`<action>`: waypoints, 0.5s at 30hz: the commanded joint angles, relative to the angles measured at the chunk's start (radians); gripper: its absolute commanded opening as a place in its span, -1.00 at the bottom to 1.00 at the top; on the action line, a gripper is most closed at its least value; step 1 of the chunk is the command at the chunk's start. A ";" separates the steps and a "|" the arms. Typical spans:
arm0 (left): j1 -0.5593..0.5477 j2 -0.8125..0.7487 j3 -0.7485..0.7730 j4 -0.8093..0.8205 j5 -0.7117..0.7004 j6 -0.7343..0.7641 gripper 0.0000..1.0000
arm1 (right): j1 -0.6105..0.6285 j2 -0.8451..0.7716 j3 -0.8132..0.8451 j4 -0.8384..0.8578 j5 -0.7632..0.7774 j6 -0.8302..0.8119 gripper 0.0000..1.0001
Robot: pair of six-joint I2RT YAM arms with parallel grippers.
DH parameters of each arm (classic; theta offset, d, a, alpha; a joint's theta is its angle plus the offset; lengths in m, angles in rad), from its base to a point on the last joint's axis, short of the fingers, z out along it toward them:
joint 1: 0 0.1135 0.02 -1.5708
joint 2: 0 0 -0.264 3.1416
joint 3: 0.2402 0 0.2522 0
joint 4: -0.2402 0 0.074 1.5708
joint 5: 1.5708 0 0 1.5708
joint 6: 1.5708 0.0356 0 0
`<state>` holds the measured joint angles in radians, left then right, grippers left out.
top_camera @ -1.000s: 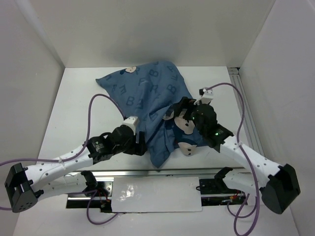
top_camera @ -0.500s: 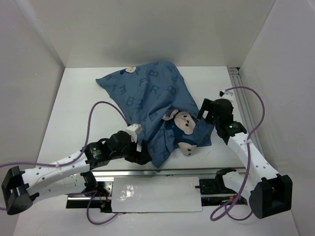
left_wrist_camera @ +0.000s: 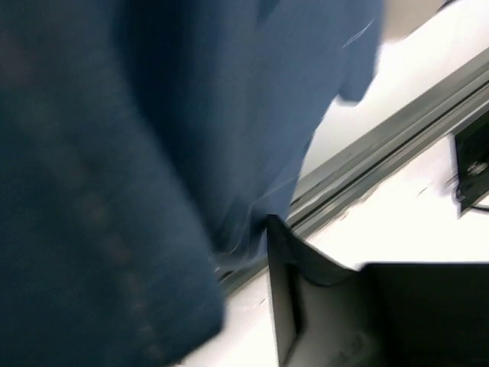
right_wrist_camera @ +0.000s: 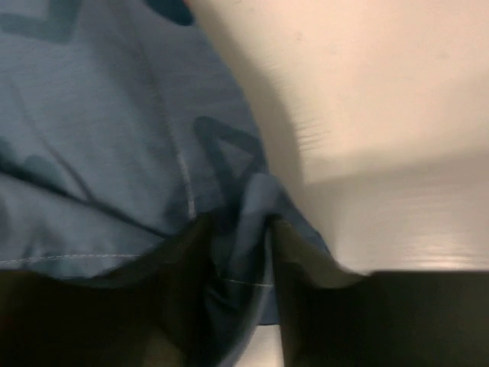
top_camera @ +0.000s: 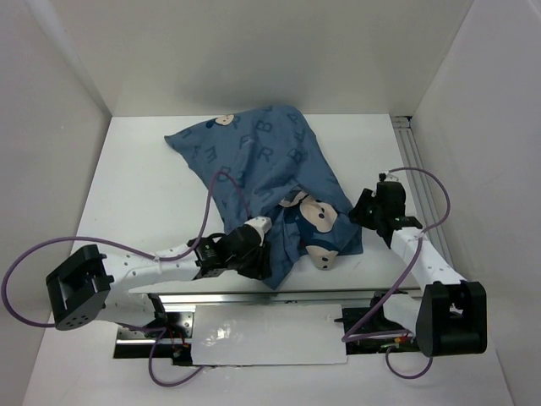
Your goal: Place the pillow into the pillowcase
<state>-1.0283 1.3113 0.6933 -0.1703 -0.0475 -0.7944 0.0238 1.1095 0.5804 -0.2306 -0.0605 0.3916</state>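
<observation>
The right gripper (top_camera: 362, 212) sits at the right-hand edge of the pillowcase (top_camera: 262, 161), about halfway down the near part of the fabric. In the right wrist view its two dark fingers (right_wrist_camera: 179, 306) stand close together with a bunched fold of blue cloth squeezed between them, so it has the pillowcase edge pinched.

The left gripper (top_camera: 258, 256) is pushed against the near-left corner of the pillowcase, where the cloth hangs toward the table's front. Its wrist view is blurred: one dark finger (left_wrist_camera: 284, 302) shows at the bottom with blue fabric just beside it, and whether the jaws are closed on the cloth I cannot tell.

The pillowcase lies slantwise across the table (top_camera: 144, 194), from the far left toward the near right, and looks plump over most of its length. A cartoon mouse face (top_camera: 319, 216) with pale ears shows on the crumpled near end between the two grippers. The pillow itself is not visible in any view.

The table is white and matte. A metal rail (top_camera: 254, 298) runs along its near edge, another rail (top_camera: 418, 169) along its right side. Purple cables (top_camera: 218, 190) loop from both arms, the left one crossing the pillowcase. Plain white walls (top_camera: 279, 51) close the table in at the back and on both sides.
</observation>
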 commanded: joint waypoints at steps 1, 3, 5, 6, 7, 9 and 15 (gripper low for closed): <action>-0.003 -0.015 0.038 0.101 -0.041 -0.014 -0.07 | -0.009 0.000 -0.002 0.088 -0.121 -0.010 -0.37; -0.003 -0.026 0.038 0.114 -0.057 -0.014 -0.80 | -0.009 -0.031 0.009 0.057 -0.081 0.000 -1.00; -0.003 -0.036 0.038 0.103 -0.100 -0.029 -1.00 | -0.009 -0.056 0.009 0.041 -0.029 0.019 -1.00; -0.003 -0.046 0.028 0.103 -0.100 -0.029 -1.00 | -0.009 -0.065 0.009 0.016 0.043 0.020 -1.00; -0.003 -0.072 0.019 0.103 -0.120 -0.029 -1.00 | -0.009 -0.076 0.019 0.002 0.083 0.035 -1.00; -0.003 -0.112 -0.009 0.065 -0.158 -0.029 -1.00 | -0.009 -0.076 0.030 -0.019 0.222 0.074 -1.00; -0.003 -0.341 -0.089 -0.087 -0.147 -0.029 -1.00 | -0.039 0.015 0.107 0.054 0.413 0.150 -1.00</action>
<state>-1.0283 1.0595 0.6376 -0.1772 -0.1661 -0.8162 0.0017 1.0950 0.6147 -0.2279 0.1955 0.4976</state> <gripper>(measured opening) 0.033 0.011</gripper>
